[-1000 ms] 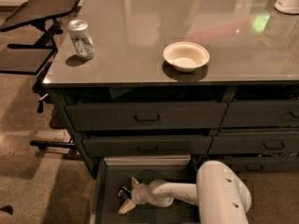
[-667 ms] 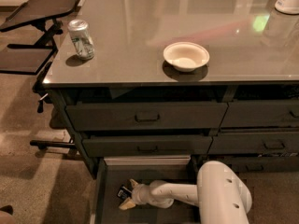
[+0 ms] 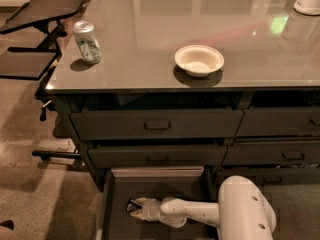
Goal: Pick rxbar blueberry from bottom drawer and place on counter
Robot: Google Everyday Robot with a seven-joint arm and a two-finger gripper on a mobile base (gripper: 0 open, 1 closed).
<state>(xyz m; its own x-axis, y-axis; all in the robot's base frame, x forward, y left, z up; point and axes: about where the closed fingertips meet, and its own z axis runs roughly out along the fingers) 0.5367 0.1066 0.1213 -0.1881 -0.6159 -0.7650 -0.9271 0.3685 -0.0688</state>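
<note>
The claw (image 3: 136, 207) sat low inside the open bottom drawer (image 3: 160, 186), toward its left side, at the end of the white arm (image 3: 195, 214) that reached in from the drawer's right. The rxbar blueberry (image 3: 132, 205) lay on the drawer floor right at the claw's tip, touching it. Whether the claw was spread or already pinching the bar could not be told.

The likely trouble from here was a weak hold: the wrapper looked thin and slick, and the bar lay flat, so a grip on 1 edge could let it slide out on the lift. The 2 closed drawers (image 3: 157, 125) stacked directly above the bottom drawer, and the desk (image 3: 150, 44) edge above them, stood behind the pulled-out drawer, leaving the way up open; a straight rise could keep the bar and the arm clear of them, so a pull outward first seemed needless.

Above the drawer the desk was glossy grey and threw back ceiling light. On it, a pale bowl (image 3: 199, 60) stood up and right of the drawer, a drink can (image 3: 87, 42) up and left. A dark tilted stand (image 3: 47, 6) stood farther left, and speckled carpet (image 3: 30, 199) spread left of the drawer.
</note>
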